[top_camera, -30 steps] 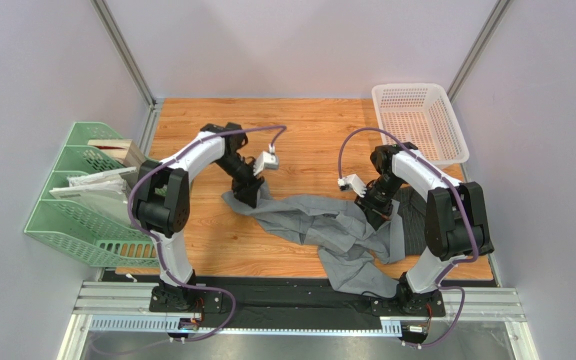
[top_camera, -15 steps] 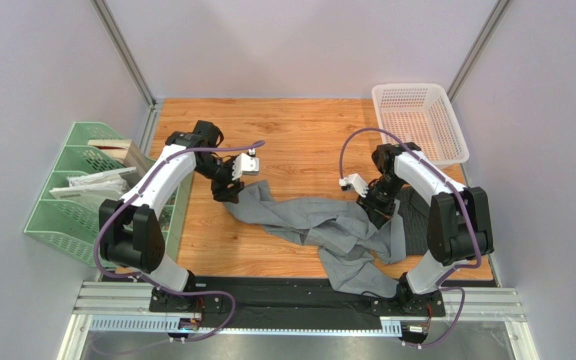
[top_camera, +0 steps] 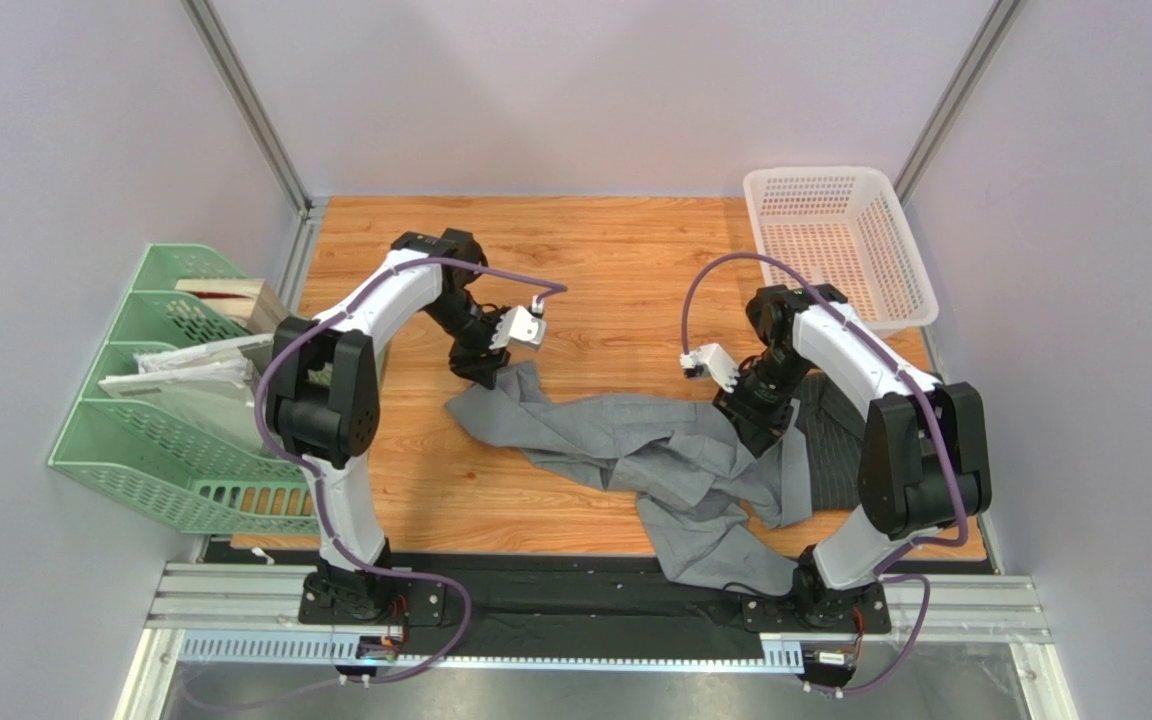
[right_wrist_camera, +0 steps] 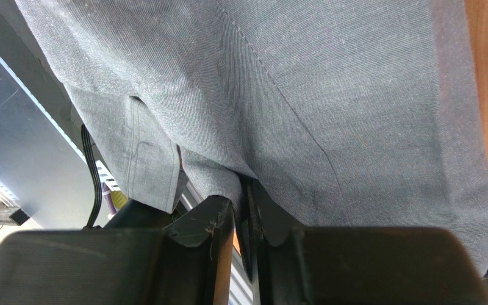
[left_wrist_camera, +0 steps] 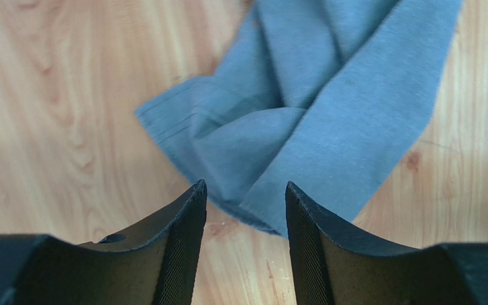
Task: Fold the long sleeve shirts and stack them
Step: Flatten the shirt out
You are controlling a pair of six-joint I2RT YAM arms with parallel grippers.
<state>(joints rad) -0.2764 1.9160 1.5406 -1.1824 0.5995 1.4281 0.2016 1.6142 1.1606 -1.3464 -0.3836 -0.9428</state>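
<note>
Cloth of the grey shirt (top_camera: 642, 450) spills over the counter's (top_camera: 597, 270) near edge by the right arm's base; a hard pull could drag it off. The right end effector (right_wrist_camera: 240, 204) sits nearly closed at a fold; pinching or not, I cannot tell. The pinstriped shirt (top_camera: 835, 450), folded flat at the right edge, touches the grey one and may snag. The left end effector (left_wrist_camera: 245, 190), spread and empty, hovers over a sleeve end. Bare wood lies beyond, toward the far-right basket (top_camera: 838, 183).

No readable text anywhere

On my feeds I can make out no lettering on the grey shirt (top_camera: 627, 443), the white basket (top_camera: 905, 248) or the papers (top_camera: 192, 371) in the green rack (top_camera: 132, 450).
</note>
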